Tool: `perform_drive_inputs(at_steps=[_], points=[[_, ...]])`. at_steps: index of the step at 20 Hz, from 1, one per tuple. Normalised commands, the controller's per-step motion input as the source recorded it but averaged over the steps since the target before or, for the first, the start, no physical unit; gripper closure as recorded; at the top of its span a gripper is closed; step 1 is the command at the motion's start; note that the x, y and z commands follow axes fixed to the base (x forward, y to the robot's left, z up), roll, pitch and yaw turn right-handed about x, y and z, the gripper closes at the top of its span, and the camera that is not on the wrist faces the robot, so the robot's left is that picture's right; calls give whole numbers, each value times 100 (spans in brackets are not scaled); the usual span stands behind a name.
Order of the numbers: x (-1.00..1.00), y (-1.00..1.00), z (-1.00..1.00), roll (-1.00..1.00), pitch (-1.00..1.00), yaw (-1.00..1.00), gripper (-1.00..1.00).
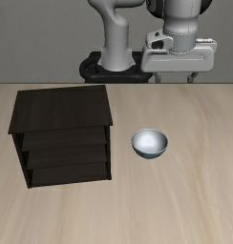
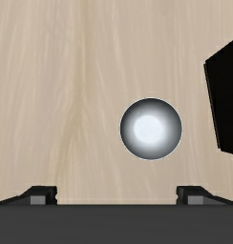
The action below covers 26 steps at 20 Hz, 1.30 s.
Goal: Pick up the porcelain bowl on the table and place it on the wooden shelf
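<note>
A pale grey porcelain bowl (image 1: 149,143) stands upright on the light wooden table (image 1: 185,200), just off the exterior view's right side of a dark wooden shelf (image 1: 63,133). My gripper (image 1: 175,80) hangs high above the table behind the bowl, open and holding nothing. In the wrist view the bowl (image 2: 151,129) lies ahead of the wide-apart fingertips (image 2: 40,193), slightly off centre toward the shelf (image 2: 223,95). My gripper (image 2: 118,195) is well above the bowl and does not touch it.
The shelf has a flat top and several open tiers facing forward. The robot's base (image 1: 116,65) stands at the table's far edge. Bare tabletop (image 2: 61,95) surrounds the bowl on its other sides.
</note>
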Motion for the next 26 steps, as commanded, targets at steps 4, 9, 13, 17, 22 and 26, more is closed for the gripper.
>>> perform_drive_inputs(at_steps=[4,9,13,17,22,26], points=[[50,-25,-25,0,0,0,-100],[0,0,-100,0,0,0,-100],[0,0,-100,0,0,0,-100],[0,0,-100,0,0,0,-100],[0,0,-100,0,0,0,-100],[0,0,-25,0,0,0,100]])
